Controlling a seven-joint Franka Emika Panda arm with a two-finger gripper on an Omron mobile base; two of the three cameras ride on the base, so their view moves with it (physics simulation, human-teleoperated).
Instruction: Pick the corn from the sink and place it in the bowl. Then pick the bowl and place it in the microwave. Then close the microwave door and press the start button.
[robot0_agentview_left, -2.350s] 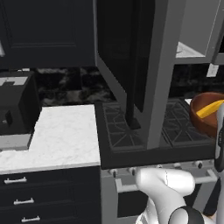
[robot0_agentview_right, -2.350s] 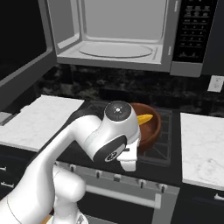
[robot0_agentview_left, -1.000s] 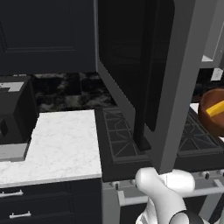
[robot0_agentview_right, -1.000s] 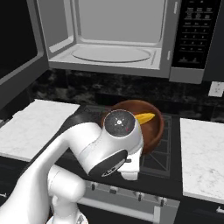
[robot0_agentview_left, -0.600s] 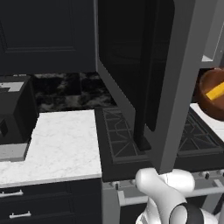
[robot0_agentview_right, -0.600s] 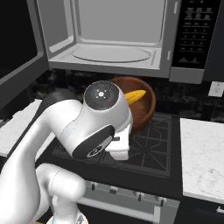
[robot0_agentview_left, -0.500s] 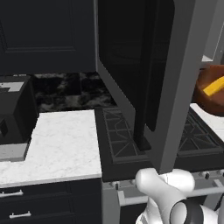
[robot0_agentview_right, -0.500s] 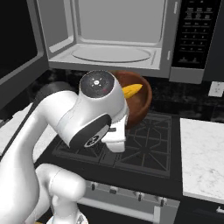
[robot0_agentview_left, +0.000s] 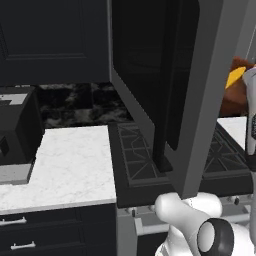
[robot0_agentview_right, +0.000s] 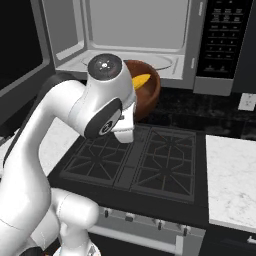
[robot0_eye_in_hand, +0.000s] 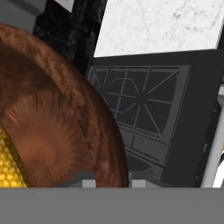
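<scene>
The bowl (robot0_agentview_left: 235, 95) shows at the right edge of the left base view, past the open microwave door (robot0_agentview_left: 200, 90), the corn (robot0_agentview_left: 234, 77) lying in it.

In the right base view it hangs at the microwave (robot0_agentview_right: 150, 37) mouth, above the stove (robot0_agentview_right: 145, 160).

In the hand view the gripper (robot0_eye_in_hand: 113, 183) is clamped on the bowl's rim, corn to its left, stove grates beyond.

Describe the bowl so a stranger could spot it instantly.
Look at the open microwave above the black stove. Just before its opening, raised above the burners, is the bowl: round, deep, reddish-brown like wood. It alone holds the yellow corn.
</scene>
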